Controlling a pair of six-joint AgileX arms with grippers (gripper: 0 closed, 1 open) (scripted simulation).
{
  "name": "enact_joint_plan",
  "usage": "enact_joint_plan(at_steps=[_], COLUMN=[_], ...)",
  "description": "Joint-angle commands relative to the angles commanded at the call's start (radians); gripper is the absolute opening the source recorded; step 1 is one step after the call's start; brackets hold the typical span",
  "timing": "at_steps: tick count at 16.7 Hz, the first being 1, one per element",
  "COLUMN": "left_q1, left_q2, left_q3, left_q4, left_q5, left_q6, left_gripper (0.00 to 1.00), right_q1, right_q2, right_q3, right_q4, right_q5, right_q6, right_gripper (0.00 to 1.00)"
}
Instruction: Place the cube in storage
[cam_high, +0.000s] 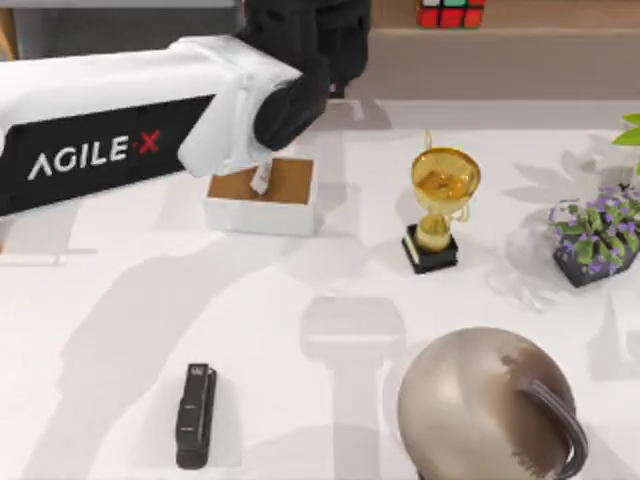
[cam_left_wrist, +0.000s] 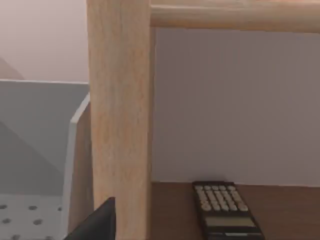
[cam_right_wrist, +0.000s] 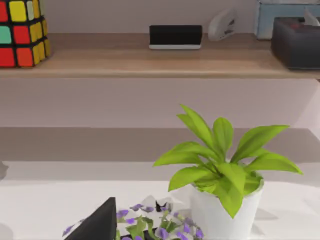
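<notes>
The cube (cam_high: 450, 12) rests on the long wooden shelf at the back, right of centre; its red, yellow and green squares also appear in the right wrist view (cam_right_wrist: 22, 32). My left arm (cam_high: 150, 120) stretches from the left to the back middle, its black wrist over the shelf's edge. A dark part of my left gripper (cam_left_wrist: 97, 222) shows close to a wooden post (cam_left_wrist: 120, 120). Beside that post is the grey-lined storage (cam_left_wrist: 35, 130) with a perforated floor. A dark part of my right gripper (cam_right_wrist: 95, 225) faces the shelf from the right.
A gold trophy (cam_high: 440, 200), a white tissue box (cam_high: 262, 195), a black stapler (cam_high: 195, 415) and a purple flower pot (cam_high: 595, 235) stand on the table. A rounded kettle (cam_high: 490, 405) is at the front right. A calculator (cam_left_wrist: 222, 210) lies on the shelf; a leafy plant (cam_right_wrist: 225, 170) stands on the table at the right.
</notes>
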Motion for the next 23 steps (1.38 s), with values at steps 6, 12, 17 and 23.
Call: enact_joint_plan(at_steps=[6, 12, 17, 23], left_q1=[-0.138, -0.172, -0.164, -0.124], left_q2=[0.451, 0.550, 0.556, 0.661], left_q3=[0.285, 0.355, 0.367, 0.571], left_q4=[0.128, 0.161, 0.152, 0.054], left_q5=[-0.129, -0.161, -0.155, -0.112], left_q6=[0.006, 0.014, 0.013, 0.011], left_gripper=[1.00, 1.00, 1.00, 1.00], right_q1=[0.000, 0.000, 0.000, 0.000], right_q2=[0.000, 0.000, 0.000, 0.000], right_q3=[0.000, 0.000, 0.000, 0.000], right_q4=[0.000, 0.000, 0.000, 0.000], right_q5=[0.000, 0.000, 0.000, 0.000], right_q6=[0.000, 0.000, 0.000, 0.000], right_gripper=[1.00, 1.00, 1.00, 1.00])
